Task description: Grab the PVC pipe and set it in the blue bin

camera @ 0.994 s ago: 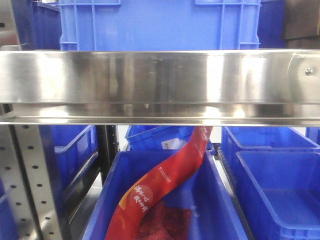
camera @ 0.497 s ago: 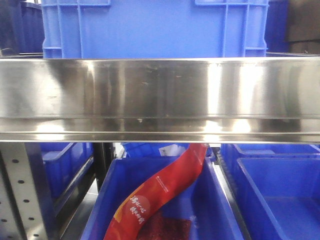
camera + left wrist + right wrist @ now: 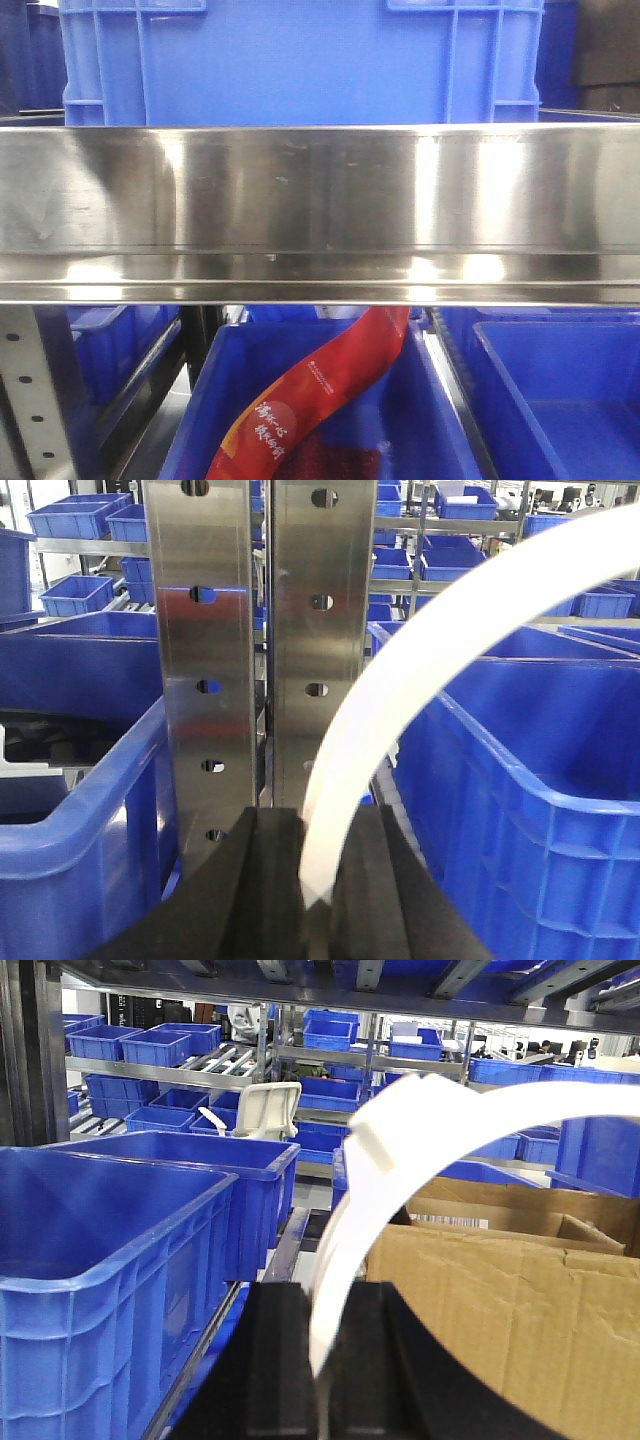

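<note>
In the right wrist view my right gripper (image 3: 328, 1295) is shut on the PVC pipe (image 3: 350, 1210), a thick white half-ring. It curves up and to the right from the black fingers (image 3: 280, 1340) and has a raised block near its top. In the left wrist view my left gripper (image 3: 318, 822) is shut on a longer, flatter white arc strip (image 3: 400, 680) that sweeps up to the right. A blue bin (image 3: 520, 750) stands just right of that strip, and another blue bin (image 3: 110, 1250) is left of the right gripper. Neither gripper shows in the front view.
A steel shelf rail (image 3: 320, 215) crosses the front view, with a large blue crate (image 3: 300, 60) on top. Below it a blue bin (image 3: 200, 420) holds a red packet (image 3: 320, 390). A perforated steel upright (image 3: 260, 650) stands straight ahead of the left gripper. A cardboard box (image 3: 520, 1300) is right of the right gripper.
In the front view the steel rail has slid lower in the frame. The crate above it shows more and looks larger, and less of the lower bins is seen.
</note>
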